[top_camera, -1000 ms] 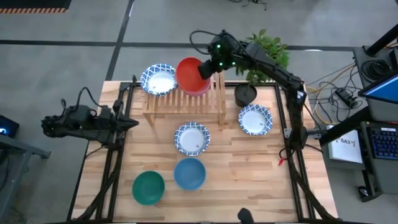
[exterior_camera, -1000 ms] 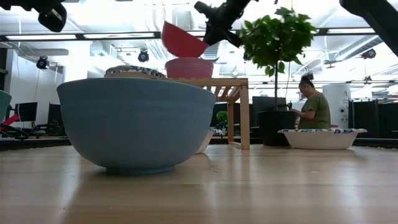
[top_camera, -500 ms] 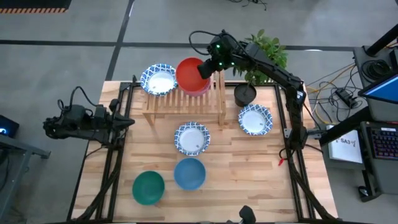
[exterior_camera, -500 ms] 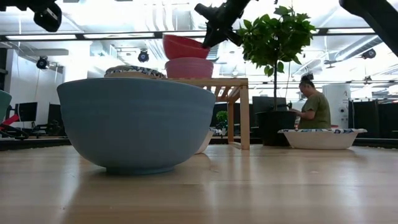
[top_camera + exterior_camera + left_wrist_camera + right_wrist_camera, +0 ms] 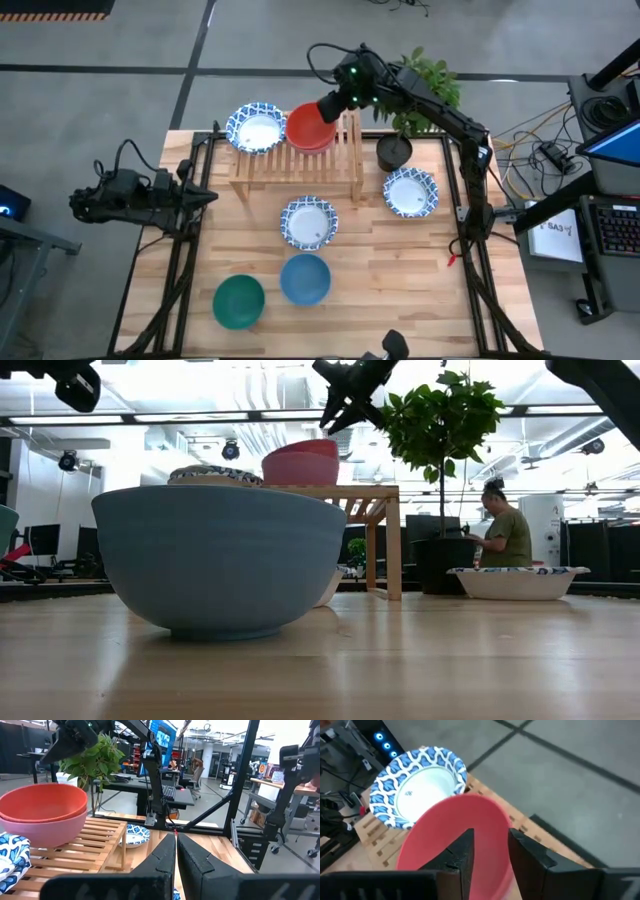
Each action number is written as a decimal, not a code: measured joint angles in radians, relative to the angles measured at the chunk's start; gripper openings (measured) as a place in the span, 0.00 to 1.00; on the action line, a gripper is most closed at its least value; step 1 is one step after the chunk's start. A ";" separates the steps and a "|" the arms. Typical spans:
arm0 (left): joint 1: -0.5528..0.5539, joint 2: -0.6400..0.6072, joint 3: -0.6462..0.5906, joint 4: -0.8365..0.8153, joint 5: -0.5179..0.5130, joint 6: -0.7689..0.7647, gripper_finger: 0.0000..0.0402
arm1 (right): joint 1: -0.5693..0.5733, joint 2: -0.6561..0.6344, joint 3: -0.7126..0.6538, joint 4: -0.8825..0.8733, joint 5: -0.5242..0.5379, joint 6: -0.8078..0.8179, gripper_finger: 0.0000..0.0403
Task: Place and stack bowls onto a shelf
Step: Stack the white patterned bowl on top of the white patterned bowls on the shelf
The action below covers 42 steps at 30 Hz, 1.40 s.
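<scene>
A red bowl (image 5: 308, 126) sits nested slightly tilted inside a pink bowl (image 5: 300, 472) at the far right of the shelf (image 5: 300, 165). Beside them on the shelf's slats rests a white bowl with a blue rim (image 5: 255, 128). My right gripper (image 5: 331, 104) hangs open just above the red bowl's right rim; in the low view its fingertips (image 5: 331, 420) stand clear of the rim. In the right wrist view the red bowl (image 5: 455, 835) lies under the open fingers. My left gripper (image 5: 210, 197) waits shut at the table's left edge.
Two more blue-rimmed white bowls (image 5: 309, 222) (image 5: 410, 192) lie on the table, with a blue bowl (image 5: 305, 279) and a green bowl (image 5: 239, 301) near the front. A black plant pot (image 5: 395, 152) stands right of the shelf. A person sits beyond the table.
My right gripper has lowered the tilted red bowl onto the pink bowl, opened and let it go. The red bowl has dropped from tilted above the pink bowl to only slightly tilted inside it.
</scene>
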 joint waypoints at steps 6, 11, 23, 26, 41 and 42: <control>0.000 0.000 -0.001 0.000 0.000 0.000 0.00 | 0.045 -0.003 0.005 0.044 0.002 -0.115 0.23; 0.000 0.000 -0.001 0.000 0.000 0.000 0.00 | 0.129 0.003 -0.001 0.059 0.051 -0.208 0.15; 0.000 0.001 -0.002 0.000 0.000 0.000 0.00 | 0.367 0.004 -0.028 0.175 0.180 -0.343 0.02; 0.000 0.001 -0.002 -0.001 0.001 -0.007 0.00 | 0.414 -0.001 -0.084 0.191 0.303 -0.369 0.02; 0.000 0.001 -0.007 -0.001 0.001 -0.012 0.00 | 0.366 -0.196 -0.546 0.465 0.516 -0.332 0.02; 0.000 0.001 -0.007 -0.001 0.002 -0.012 0.00 | 0.358 -0.220 -0.595 0.507 0.520 -0.330 0.02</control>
